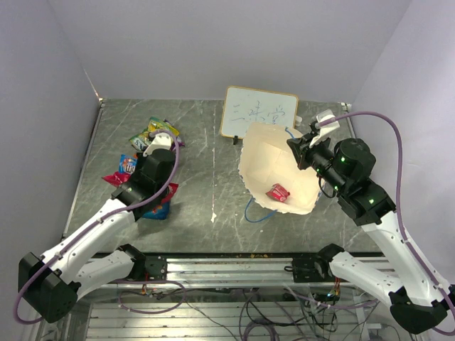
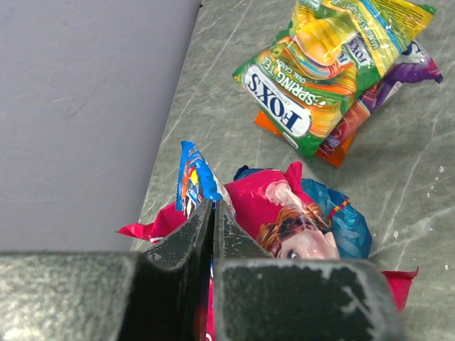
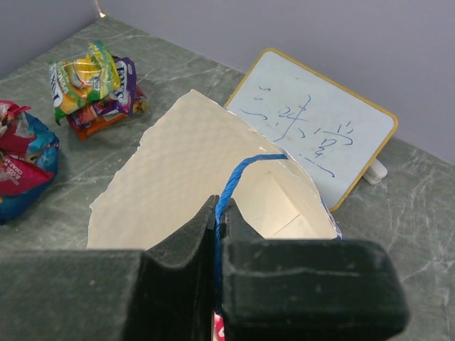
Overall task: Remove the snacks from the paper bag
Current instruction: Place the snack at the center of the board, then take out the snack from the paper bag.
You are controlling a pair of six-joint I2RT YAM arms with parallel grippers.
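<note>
The paper bag (image 1: pixel 274 160) lies open on the table, its mouth toward the arms; it also shows in the right wrist view (image 3: pixel 178 177). One pink-red snack (image 1: pixel 277 192) lies inside it. My right gripper (image 3: pixel 219 213) is shut on the bag's blue cord handle (image 3: pixel 245 167) at the bag's right rim (image 1: pixel 298 150). Several snacks lie at the left: a yellow-green packet (image 2: pixel 320 71) on a purple-orange one (image 2: pixel 405 71), a blue packet (image 2: pixel 193 177), and a pink-red packet (image 2: pixel 284 213). My left gripper (image 2: pixel 212 206) is shut well above the pink-red packet, with red showing between its jaws.
A white signboard (image 1: pixel 259 114) with blue writing stands just behind the bag. The bag's second blue cord (image 1: pixel 256 213) trails on the table in front. The left wall (image 2: pixel 78 121) runs close beside the snack pile.
</note>
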